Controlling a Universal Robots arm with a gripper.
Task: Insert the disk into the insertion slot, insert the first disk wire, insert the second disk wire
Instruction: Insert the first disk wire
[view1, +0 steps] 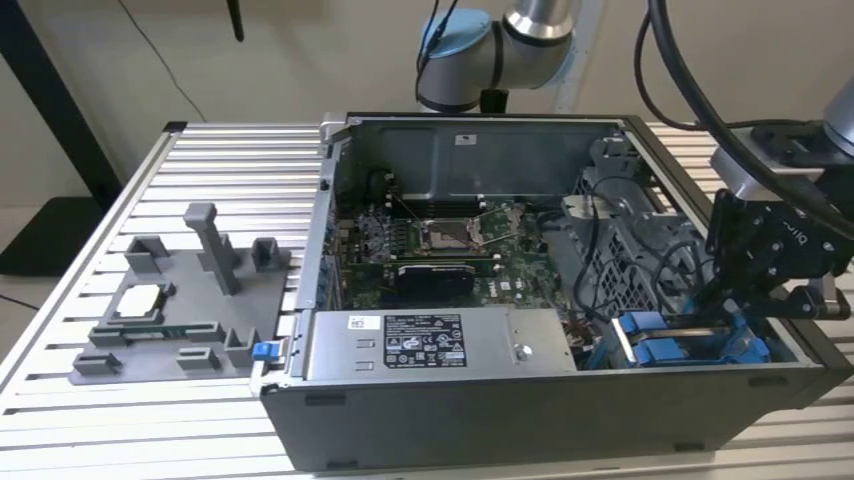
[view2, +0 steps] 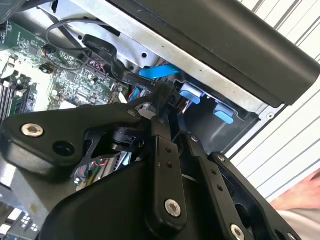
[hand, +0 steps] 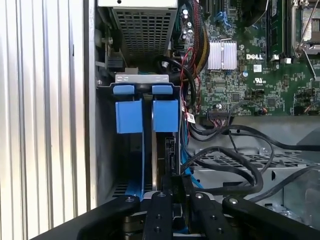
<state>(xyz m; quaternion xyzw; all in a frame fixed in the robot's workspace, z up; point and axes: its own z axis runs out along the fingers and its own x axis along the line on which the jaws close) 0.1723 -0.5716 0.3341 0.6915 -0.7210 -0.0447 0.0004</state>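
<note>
Exterior view, from its left: a grey fixture (view1: 174, 335) is seen on the slatted table (view1: 120, 440), close beside the case (view1: 534, 425), off the case wall on that view's left. A square chip (view1: 140, 300) is seated in the fixture. The case is laid on its side and open. Inside the case, the motherboard (view1: 400, 245) is exposed at the middle. The power supply (view1: 427, 345) is mounted against the case's near wall. The arm (view1: 501, 45) is seen behind the case's far wall. The drive cage (view1: 627, 255) is fitted at the case's end on the view's right, with black wires (view1: 587, 290) draped over it. The gripper (view1: 714, 318) is lowered into the case's near corner at that end, just above blue plastic.

First wrist view: the disk (hand: 165, 117) is seated in its slot near the case wall, its dark edge visible past the blue tab. A second carrier (hand: 129, 116) is seated just beside it, between the disk and the case wall. The gripper (hand: 173, 184) is placed at the disk's other end, in line with it. Contact cannot be told. Gripper state, whether parted, closed or holding something, cannot be told either, as the tip area is dark in both wrist views.

Second wrist view: the gripper (view2: 161, 97) is seen among the wires (view2: 100, 47), near two blue tabs (view2: 191, 93) under the case rim.
</note>
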